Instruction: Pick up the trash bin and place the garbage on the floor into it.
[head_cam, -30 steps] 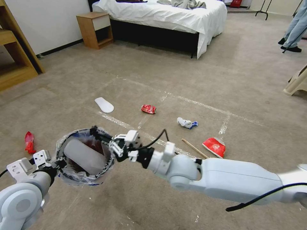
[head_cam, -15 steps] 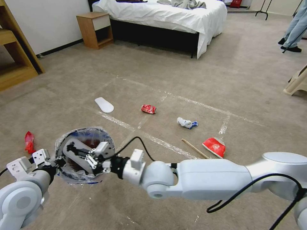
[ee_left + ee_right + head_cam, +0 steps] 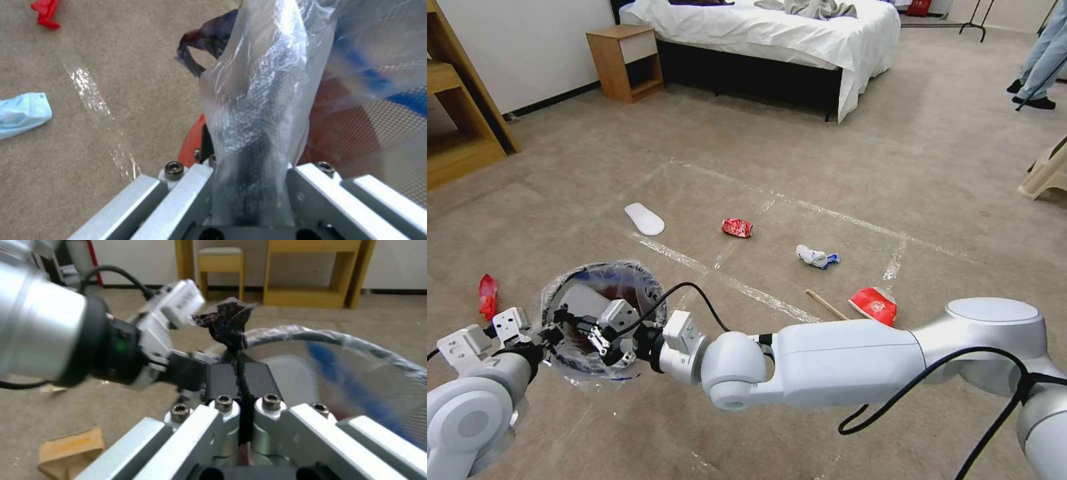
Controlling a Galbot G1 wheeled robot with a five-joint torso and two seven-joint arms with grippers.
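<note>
Lower left of the head view: trash bin (image 3: pixel 627 270) held off the floor (image 3: pixel 894 167), pinched at its near-left rim by the left gripper (image 3: pixel 546 333). Confirmed in the left wrist view, with rim and clear liner (image 3: pixel 262 83) clamped between closed fingers.

Changed over the last second: right gripper (image 3: pixel 580 323) brought from the bin's right edge leftward and down the frame, now poised over the open mouth, arm stretched across the bottom of the picture. In the right wrist view, pads pressed together on a dark crumpled scrap (image 3: pixel 227 320), its bunched end sticking out past the fingertips. Not yet let go.

Judged from this: scrap carried to the drop point, one flat white piece (image 3: pixel 584 300) already lying inside.

Left on the carpet: white slipper (image 3: pixel 644 219), red can (image 3: pixel 737 227) and tissue (image 3: pixel 817 257) mid-frame, red wrapper (image 3: pixel 874 307) and thin stick (image 3: pixel 830 308) right of centre, red shred (image 3: pixel 487 295) at far left. Much of the job still ahead.
</note>
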